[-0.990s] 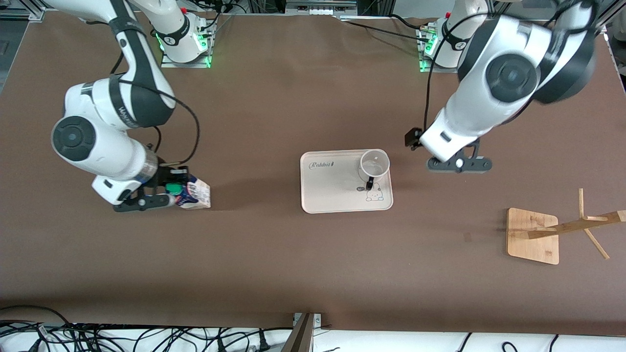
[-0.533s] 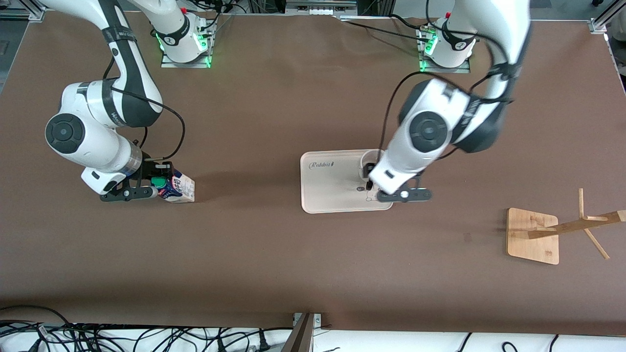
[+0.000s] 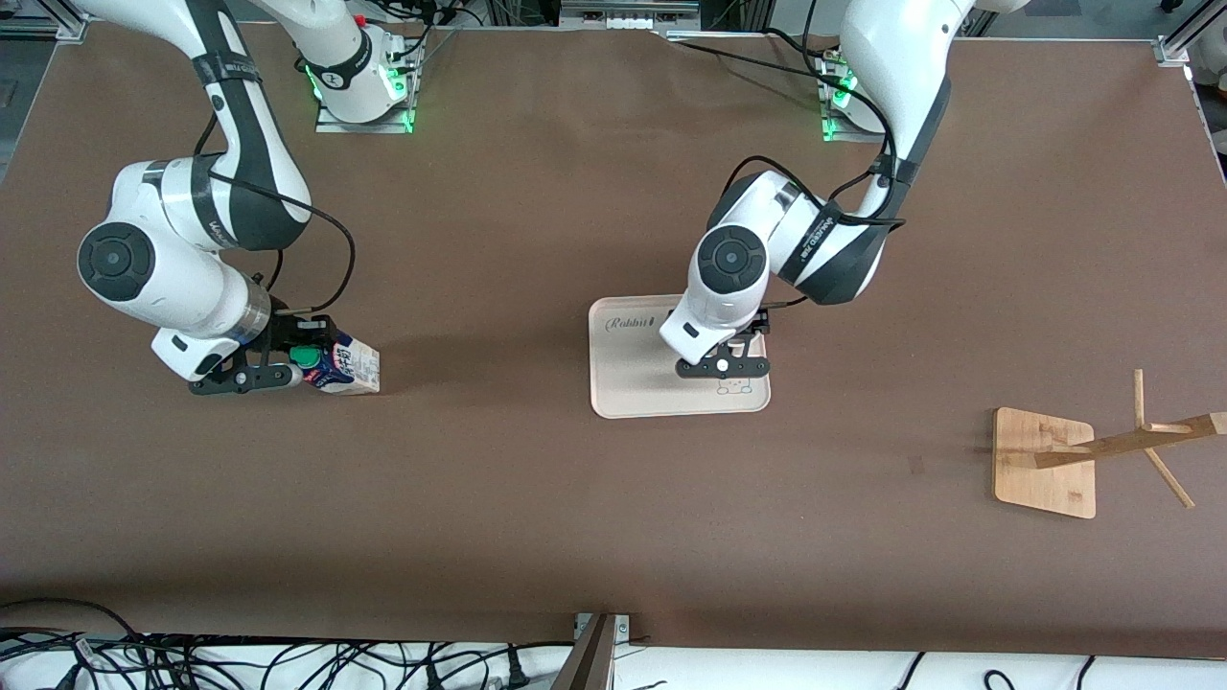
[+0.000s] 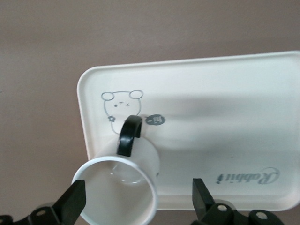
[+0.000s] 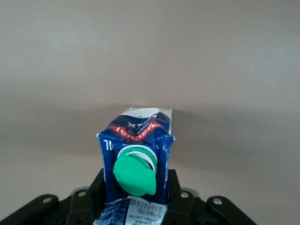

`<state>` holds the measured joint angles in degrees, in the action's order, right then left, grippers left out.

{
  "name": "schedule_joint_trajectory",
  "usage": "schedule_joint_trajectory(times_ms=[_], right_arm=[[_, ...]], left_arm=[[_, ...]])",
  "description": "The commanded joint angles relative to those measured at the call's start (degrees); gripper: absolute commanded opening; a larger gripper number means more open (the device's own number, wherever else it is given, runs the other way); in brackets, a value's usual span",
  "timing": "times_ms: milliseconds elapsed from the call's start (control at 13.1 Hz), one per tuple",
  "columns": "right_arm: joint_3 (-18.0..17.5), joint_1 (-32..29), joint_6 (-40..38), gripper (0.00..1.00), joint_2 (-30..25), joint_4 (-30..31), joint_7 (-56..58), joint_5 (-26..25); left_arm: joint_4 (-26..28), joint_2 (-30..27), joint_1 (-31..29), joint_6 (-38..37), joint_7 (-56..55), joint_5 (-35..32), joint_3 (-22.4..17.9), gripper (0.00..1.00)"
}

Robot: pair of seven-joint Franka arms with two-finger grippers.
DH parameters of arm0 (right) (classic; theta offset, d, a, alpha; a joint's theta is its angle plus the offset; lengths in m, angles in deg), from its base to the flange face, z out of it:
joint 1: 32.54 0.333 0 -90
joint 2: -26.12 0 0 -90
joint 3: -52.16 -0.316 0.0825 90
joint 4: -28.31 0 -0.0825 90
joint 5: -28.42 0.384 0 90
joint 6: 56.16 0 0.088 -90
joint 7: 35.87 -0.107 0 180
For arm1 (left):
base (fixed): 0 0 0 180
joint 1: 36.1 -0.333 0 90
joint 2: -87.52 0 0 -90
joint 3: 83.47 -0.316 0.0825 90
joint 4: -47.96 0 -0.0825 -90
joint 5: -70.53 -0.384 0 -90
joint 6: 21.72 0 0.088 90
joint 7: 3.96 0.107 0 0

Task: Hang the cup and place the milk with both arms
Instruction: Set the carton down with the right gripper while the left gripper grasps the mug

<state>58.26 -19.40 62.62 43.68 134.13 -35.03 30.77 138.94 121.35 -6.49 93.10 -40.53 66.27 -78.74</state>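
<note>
The white cup (image 4: 123, 186) with its black loop handle (image 4: 129, 136) stands upright on the cream tray (image 4: 211, 93). My left gripper (image 4: 136, 204) is open and low over the cup, with one finger close to the rim and the other apart from it. In the front view the left gripper (image 3: 724, 367) hides the cup on the tray (image 3: 633, 383). My right gripper (image 3: 288, 372) is shut on the blue and white milk carton (image 3: 347, 367) at the right arm's end of the table. The right wrist view shows the milk (image 5: 136, 140) and its green cap (image 5: 135, 174) between the fingers (image 5: 174, 192).
A wooden rack with a square base (image 3: 1045, 462) and slanted pegs (image 3: 1136, 443) stands at the left arm's end of the table, nearer the front camera than the tray. Cables (image 3: 192, 656) lie along the front edge.
My left arm swung from beside the tray to over the cup and came down on it. My right gripper moved the milk a little toward the right arm's end of the table.
</note>
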Motion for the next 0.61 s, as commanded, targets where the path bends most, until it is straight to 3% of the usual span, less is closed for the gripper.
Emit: schedule_joint_trajectory(times_ms=[0, 76, 228, 381, 533], right_arm=[[0.1, -0.7, 0.5, 0.84, -1.6, 1.1, 1.6, 1.2], [0.1, -0.7, 0.4, 1.00, -1.6, 1.0, 1.6, 1.3], [0.1, -0.7, 0.1, 1.00, -2.0, 0.7, 1.6, 1.3], [0.1, -0.7, -1.3, 1.00, -2.1, -1.1, 1.7, 1.2], [1.2, -0.8, -6.1, 1.00, -2.0, -4.2, 1.7, 1.1]], left_arm=[[6.5, -2.8, 1.4, 3.3, -2.8, -2.0, -0.4, 1.00], [8.0, -2.6, 2.1, 5.8, -4.9, -2.0, -0.4, 1.00], [11.4, -2.5, 2.9, 10.9, -6.7, -2.0, -0.4, 1.00], [12.3, -2.3, 2.9, 11.9, -6.7, -2.4, -0.4, 0.60], [12.1, -1.9, 2.9, 12.1, -6.7, -4.1, -0.4, 0.26]])
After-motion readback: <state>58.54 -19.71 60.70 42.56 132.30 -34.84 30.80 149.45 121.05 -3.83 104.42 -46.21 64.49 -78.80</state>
